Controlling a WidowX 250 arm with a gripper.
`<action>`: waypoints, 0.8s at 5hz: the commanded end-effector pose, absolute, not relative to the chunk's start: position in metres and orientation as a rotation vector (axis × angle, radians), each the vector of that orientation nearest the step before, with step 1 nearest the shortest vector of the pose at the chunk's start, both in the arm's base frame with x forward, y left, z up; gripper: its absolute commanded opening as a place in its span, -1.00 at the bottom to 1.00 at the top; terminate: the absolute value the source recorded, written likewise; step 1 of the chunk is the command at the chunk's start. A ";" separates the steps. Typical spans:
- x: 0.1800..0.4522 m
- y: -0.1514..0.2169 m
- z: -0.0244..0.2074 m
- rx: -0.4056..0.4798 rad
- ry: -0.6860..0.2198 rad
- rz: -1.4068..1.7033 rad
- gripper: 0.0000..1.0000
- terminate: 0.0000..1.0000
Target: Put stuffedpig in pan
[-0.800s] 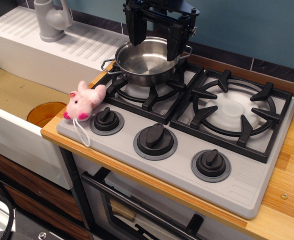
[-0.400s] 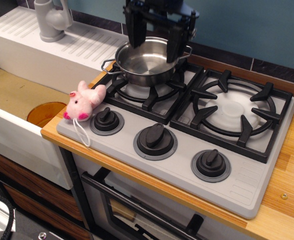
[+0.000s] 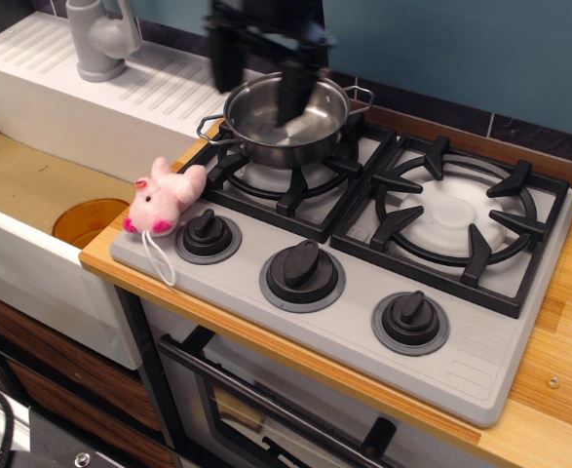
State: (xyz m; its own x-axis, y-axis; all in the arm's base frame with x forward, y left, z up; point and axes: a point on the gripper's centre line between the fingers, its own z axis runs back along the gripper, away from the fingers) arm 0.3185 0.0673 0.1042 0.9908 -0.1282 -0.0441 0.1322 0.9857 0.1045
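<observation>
The stuffedpig point(image 3: 166, 199), a small pale-pink plush with a white string loop, lies on the left front corner of the grey stove, beside the left knob. The pan point(image 3: 284, 120), a shiny steel pot with two loop handles, stands empty on the back left burner. My gripper point(image 3: 258, 86) is blurred by motion above the pan's left side, well behind and above the pig. Its two dark fingers point(image 3: 223, 66) hang apart, open and empty.
Three black knobs point(image 3: 303, 271) line the stove front. The right burner grate point(image 3: 456, 218) is bare. A white sink with a grey faucet point(image 3: 100, 39) lies to the left, with an orange drain point(image 3: 91, 220). A wooden counter edge point(image 3: 558, 390) runs at right.
My gripper has moved left, from over the pan's middle and right to over its left side. The pig and the pan have not moved.
</observation>
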 end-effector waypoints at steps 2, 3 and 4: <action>0.307 0.127 0.103 0.184 -0.050 -0.122 1.00 -1.00; 0.293 0.134 0.087 0.183 -0.055 -0.104 1.00 -1.00; 0.282 0.133 0.072 0.185 -0.060 -0.075 1.00 -1.00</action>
State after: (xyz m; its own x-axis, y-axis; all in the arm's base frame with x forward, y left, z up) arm 0.2751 0.1282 0.0463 0.9962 -0.0839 -0.0214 0.0862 0.9854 0.1466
